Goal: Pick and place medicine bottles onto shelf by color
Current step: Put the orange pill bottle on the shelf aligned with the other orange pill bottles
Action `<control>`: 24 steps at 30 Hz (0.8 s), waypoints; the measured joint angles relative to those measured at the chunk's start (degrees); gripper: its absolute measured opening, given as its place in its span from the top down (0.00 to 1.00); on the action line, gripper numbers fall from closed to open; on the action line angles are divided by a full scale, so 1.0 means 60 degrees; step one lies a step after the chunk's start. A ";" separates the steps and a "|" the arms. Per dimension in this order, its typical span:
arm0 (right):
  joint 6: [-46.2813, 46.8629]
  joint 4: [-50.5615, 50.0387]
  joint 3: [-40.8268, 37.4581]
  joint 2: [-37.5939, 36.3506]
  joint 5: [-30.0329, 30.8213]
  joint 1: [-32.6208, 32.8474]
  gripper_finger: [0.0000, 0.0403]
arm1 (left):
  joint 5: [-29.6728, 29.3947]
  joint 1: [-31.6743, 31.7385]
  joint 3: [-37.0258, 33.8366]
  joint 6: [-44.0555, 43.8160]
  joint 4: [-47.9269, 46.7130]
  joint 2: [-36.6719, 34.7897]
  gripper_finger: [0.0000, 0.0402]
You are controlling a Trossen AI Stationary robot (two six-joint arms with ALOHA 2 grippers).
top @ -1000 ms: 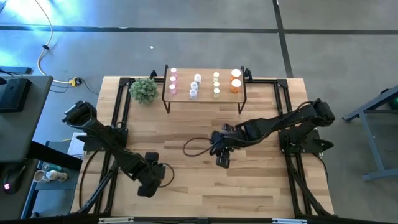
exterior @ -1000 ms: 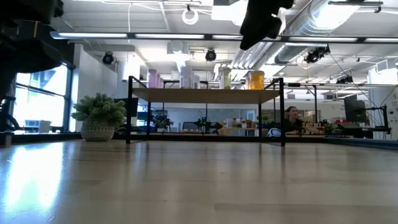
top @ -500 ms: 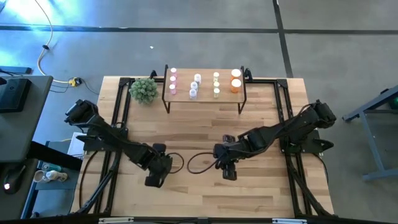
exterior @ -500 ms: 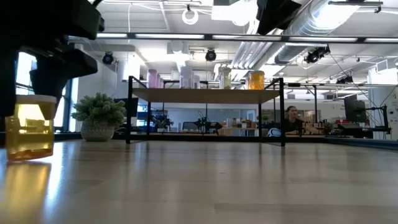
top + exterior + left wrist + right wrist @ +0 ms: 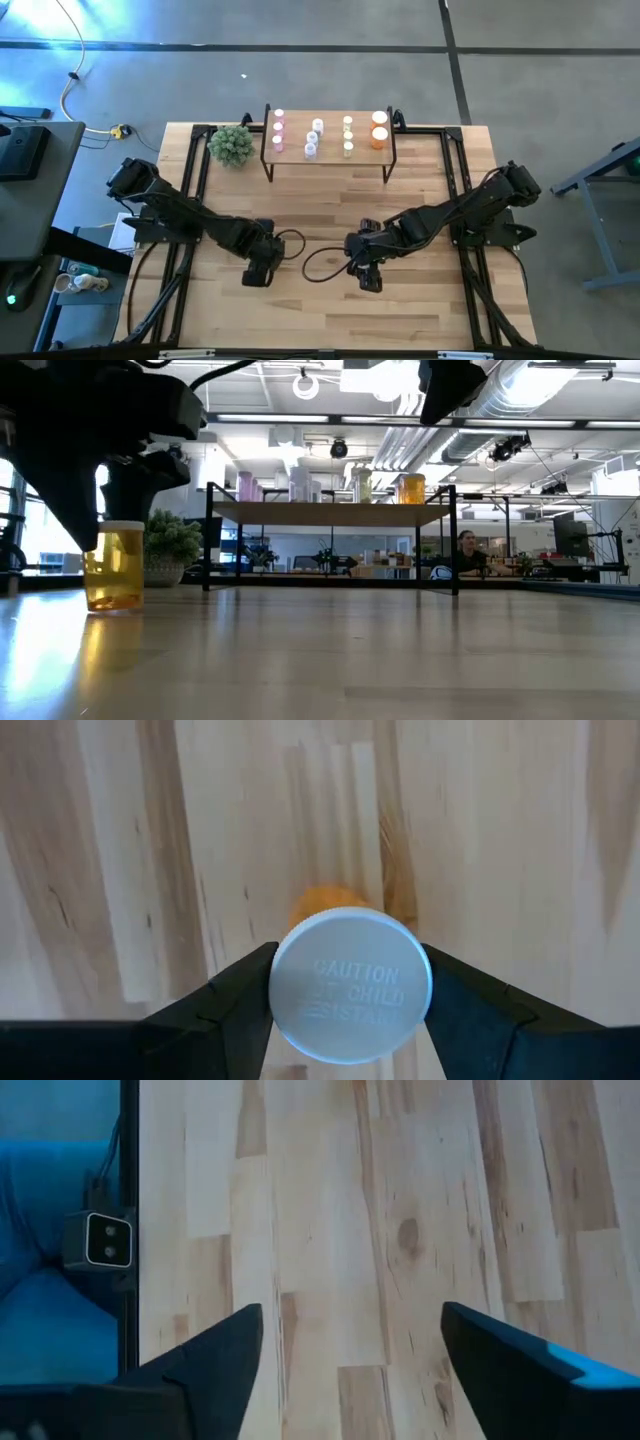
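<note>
An orange medicine bottle point(image 5: 113, 570) with a white cap stands upright near the table's front left, and my left gripper point(image 5: 258, 272) is shut on it. My right gripper point(image 5: 367, 276) hangs open above bare wood near the table's middle; its wrist view shows nothing between its fingers point(image 5: 225, 1355). The shelf point(image 5: 330, 150) stands at the far edge. On its top stand rows of bottles: pink point(image 5: 278, 130), whitish point(image 5: 313, 136), yellow-green point(image 5: 347, 135) and orange point(image 5: 379, 130). My left gripper pinches the bottle's white cap point(image 5: 288, 985) by its round side, one finger point(image 5: 235, 995) on each side. The fingers come from above, pointing steeply down. The bottle hangs upright below them, its orange body point(image 5: 325, 902) toward the table. Whether its base point(image 5: 112, 606) touches the wood, I cannot tell.
A small potted plant point(image 5: 231, 145) stands left of the shelf. Two dark cable loops point(image 5: 318, 262), one from each arm, hang above the wood between the two grippers. Bare tabletop point(image 5: 330, 210) stretches between the grippers and the shelf. Black frame rails point(image 5: 195, 170) run along the table's sides.
My left gripper has carried the orange bottle toward the table's right edge and slightly toward the far edge, keeping it upright; the bottle has come into the low view from the left. My right gripper has shifted a little toward the near edge.
</note>
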 joint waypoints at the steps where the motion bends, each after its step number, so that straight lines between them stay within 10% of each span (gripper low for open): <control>1: 0.0024 -0.0022 -0.0001 0.0003 -0.0002 0.0000 0.25 | 0.0000 0.0073 0.0000 0.0053 0.0021 0.0000 0.47; 24: 0.0225 -0.0946 -0.0018 0.0014 0.3981 0.1186 0.23 | -0.0052 0.1077 0.0004 0.3086 0.3209 0.0000 0.47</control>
